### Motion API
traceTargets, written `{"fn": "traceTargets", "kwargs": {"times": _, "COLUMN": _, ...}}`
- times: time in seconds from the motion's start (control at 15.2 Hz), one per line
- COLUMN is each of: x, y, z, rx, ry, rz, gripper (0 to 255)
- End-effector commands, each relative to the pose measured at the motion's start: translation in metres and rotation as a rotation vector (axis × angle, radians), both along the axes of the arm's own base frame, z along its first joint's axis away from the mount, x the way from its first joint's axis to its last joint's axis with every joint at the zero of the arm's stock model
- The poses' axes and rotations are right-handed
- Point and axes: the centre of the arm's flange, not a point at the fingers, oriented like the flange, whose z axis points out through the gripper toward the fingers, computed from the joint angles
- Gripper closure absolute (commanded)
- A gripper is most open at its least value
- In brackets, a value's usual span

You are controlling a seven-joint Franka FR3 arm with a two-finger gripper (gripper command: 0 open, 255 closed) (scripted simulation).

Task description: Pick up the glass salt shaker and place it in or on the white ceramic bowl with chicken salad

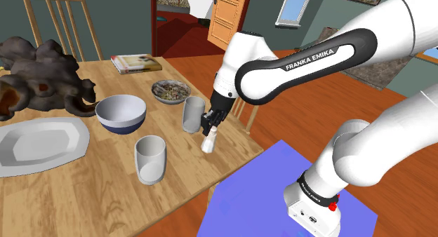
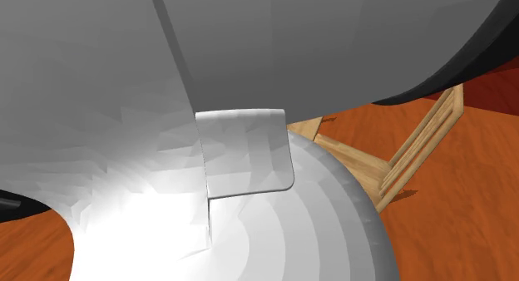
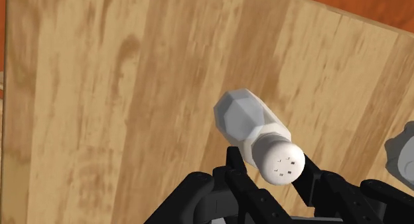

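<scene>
Site: dining room of a home | evidence: wooden table (image 1: 105, 193) laid with a bowl of food (image 1: 170, 92), a platter (image 1: 42, 144) and a book (image 1: 135, 63) — a slat-back chair (image 1: 60, 22) seen at its far side | surroundings: panelled door (image 1: 228, 15), window (image 1: 295, 5), board floor (image 1: 309, 109) — teal walls (image 1: 105, 18) noted.

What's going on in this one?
The robot arm's black fingers are shut on a white salt shaker, gripping it just below its cap. The shaker hangs tilted near the edge of the wooden table. The small bowl of salad sits farther back on the table, behind a grey cup. The shaker has not yet been brought to the bowl.
</scene>
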Motion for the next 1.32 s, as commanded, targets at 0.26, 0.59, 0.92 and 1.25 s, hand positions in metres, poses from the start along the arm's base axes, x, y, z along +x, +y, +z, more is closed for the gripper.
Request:
{"fn": "traceTargets", "kwargs": {"times": 0.26, "x": 0.0, "y": 0.0, "z": 0.01, "rx": 0.0, "ry": 0.001, "rz": 0.0, "gripper": 255}}
{"fn": "traceTargets", "kwargs": {"times": 0.59, "x": 0.0, "y": 0.0, "z": 0.036, "rx": 0.0, "ry": 0.001, "rz": 0.0, "gripper": 255}}
{"fn": "traceTargets", "kwargs": {"times": 0.92, "x": 0.0, "y": 0.0, "z": 0.063, "rx": 0.0, "ry": 0.001, "rz": 0.0, "gripper": 255}}
{"fn": "traceTargets", "kwargs": {"times": 1.25, "x": 0.0, "y": 0.0, "z": 0.089, "rx": 0.0, "ry": 0.001, "rz": 0.0, "gripper": 255}}
